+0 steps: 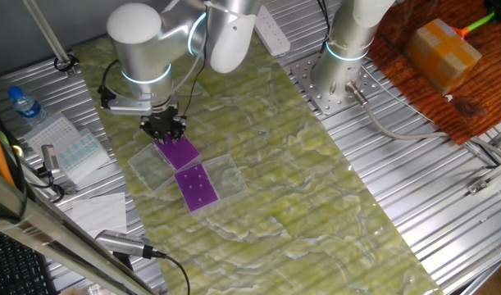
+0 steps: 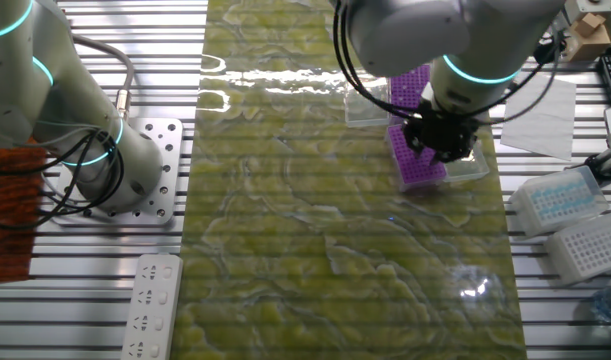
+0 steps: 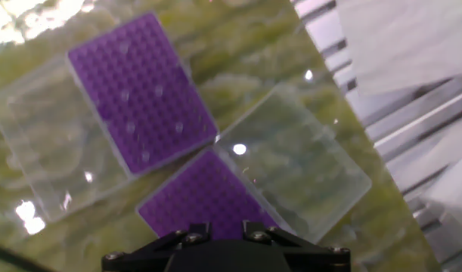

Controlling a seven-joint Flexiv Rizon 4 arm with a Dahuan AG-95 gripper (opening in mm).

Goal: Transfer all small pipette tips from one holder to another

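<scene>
The gripper (image 1: 163, 127), its opening hidden, hangs over one purple plate's (image 3: 208, 198) edge, beside the plate (image 3: 141, 91) bearing tips (image 3: 130, 128).

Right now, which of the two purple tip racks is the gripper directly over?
The purple rack beneath the gripper; the other purple rack, holding pale tips, lies clear of it.

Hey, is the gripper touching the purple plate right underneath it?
Cannot tell. In the hand view the gripper sits over the near purple plate, but its fingertips are at the frame's bottom edge. Both fixed views show it low over that plate, with contact hidden.
</scene>
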